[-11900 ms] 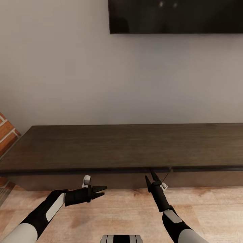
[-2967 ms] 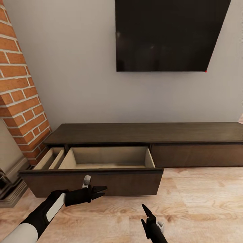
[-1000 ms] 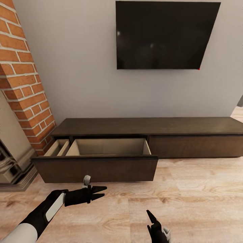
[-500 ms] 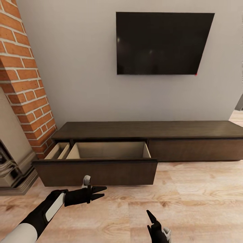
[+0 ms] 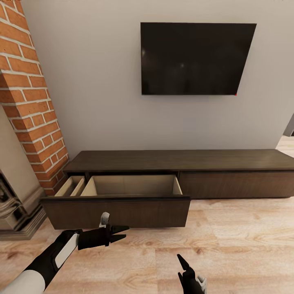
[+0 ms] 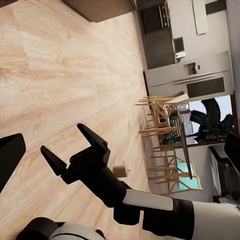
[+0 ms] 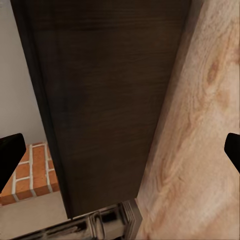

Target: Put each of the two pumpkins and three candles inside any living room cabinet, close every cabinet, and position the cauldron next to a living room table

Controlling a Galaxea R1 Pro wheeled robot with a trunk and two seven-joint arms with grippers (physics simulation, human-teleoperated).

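Brick column (image 5: 28, 94) far left | your left end effector (image 5: 121, 232) fingers apart, holding nothing, before the drawer front | cabinet (image 5: 179, 161) against wall, its left drawer (image 5: 122, 196) pulled out, pale compartments bare | your right end effector (image 5: 181, 262) fingers spread, over floor (image 5: 245, 245)

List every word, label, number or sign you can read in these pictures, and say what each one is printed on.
None can be read.
The television screen is dark and blank.
The cabinet and its open drawer carry no lettering.
The kitchen appliances in the left wrist view are too small and blurred to show any text.
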